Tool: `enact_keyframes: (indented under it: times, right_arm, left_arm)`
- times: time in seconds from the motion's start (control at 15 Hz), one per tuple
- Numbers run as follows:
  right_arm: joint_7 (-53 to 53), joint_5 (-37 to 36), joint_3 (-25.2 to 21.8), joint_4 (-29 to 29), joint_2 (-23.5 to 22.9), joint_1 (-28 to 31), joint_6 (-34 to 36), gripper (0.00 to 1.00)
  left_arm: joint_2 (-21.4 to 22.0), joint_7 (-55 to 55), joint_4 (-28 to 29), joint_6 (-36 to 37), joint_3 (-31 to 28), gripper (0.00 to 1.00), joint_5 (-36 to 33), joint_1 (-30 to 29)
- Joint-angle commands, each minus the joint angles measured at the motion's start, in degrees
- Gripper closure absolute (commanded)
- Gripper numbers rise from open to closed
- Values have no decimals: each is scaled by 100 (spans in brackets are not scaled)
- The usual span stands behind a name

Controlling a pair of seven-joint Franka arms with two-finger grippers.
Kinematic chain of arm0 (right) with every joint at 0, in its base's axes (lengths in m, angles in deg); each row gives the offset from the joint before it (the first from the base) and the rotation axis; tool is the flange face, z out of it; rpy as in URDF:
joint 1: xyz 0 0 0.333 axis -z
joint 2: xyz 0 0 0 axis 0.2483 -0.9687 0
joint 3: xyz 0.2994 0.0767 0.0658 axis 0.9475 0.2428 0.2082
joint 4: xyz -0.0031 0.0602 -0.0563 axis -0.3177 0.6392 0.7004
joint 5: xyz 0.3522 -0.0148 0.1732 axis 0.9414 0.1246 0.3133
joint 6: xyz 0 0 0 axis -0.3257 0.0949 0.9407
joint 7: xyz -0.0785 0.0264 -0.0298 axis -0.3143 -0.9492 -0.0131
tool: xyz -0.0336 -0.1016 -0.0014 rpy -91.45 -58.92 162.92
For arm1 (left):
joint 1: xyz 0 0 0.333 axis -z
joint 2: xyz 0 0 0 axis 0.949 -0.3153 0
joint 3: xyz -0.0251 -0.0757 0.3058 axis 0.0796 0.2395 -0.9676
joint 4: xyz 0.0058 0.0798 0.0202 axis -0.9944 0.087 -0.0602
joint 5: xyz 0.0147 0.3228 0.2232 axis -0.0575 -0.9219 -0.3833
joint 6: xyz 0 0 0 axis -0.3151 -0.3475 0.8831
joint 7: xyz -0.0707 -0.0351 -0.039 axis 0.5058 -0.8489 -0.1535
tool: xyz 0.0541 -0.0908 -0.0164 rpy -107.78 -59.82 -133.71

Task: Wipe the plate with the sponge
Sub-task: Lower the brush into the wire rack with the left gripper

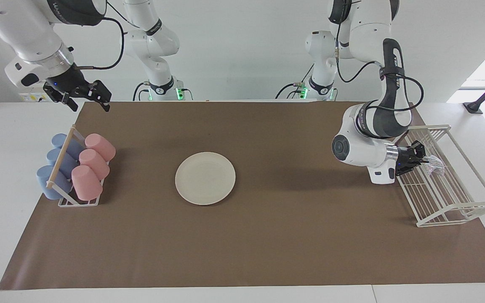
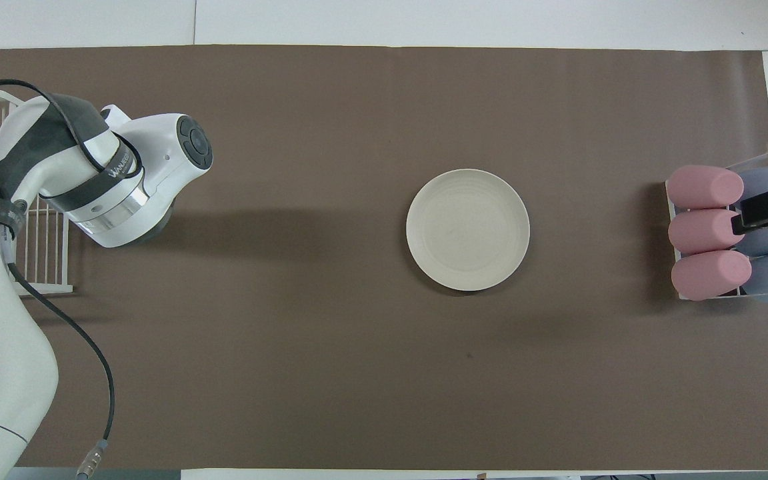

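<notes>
The cream-white plate (image 1: 205, 178) lies flat on the brown mat at the middle of the table; it also shows in the overhead view (image 2: 467, 229). The silvery sponge (image 1: 435, 165) is held by my left gripper in the white wire rack (image 1: 457, 203) at the left arm's end of the table. My left gripper (image 1: 424, 158) reaches sideways into the rack, its tip closed on the sponge. In the overhead view the left arm hides both the gripper and the sponge. My right gripper (image 1: 90, 101) is open and empty, waiting in the air over the cup holder.
A holder with pink and blue cups (image 1: 78, 166) lying on their sides stands at the right arm's end of the table; it also shows in the overhead view (image 2: 707, 230). The brown mat (image 1: 267, 235) covers most of the table.
</notes>
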Motion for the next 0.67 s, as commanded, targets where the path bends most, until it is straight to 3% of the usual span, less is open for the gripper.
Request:
enact_keyframes:
  times: [0.0, 0.07, 0.13, 0.2, 0.6]
  right_arm:
    - [-135, 8, 0, -49, 6, 12, 61, 0]
    - [-127, 8, 0, -32, 6, 12, 70, 0]
    - [-118, 8, 0, -32, 6, 12, 79, 0]
    - [-118, 8, 0, -32, 6, 12, 79, 0]
    - [-127, 8, 0, -32, 6, 21, 61, 0]
  left_arm:
    - [6, -65, 12, -100, 34, 100, -9, -59]
    - [6, -57, 12, -99, 34, 90, -9, -59]
    - [6, -48, 12, -108, 34, 13, -9, -59]
    - [15, -13, -5, -117, 34, 0, -9, -59]
    - [15, -4, -5, -135, 43, 0, -9, -59]
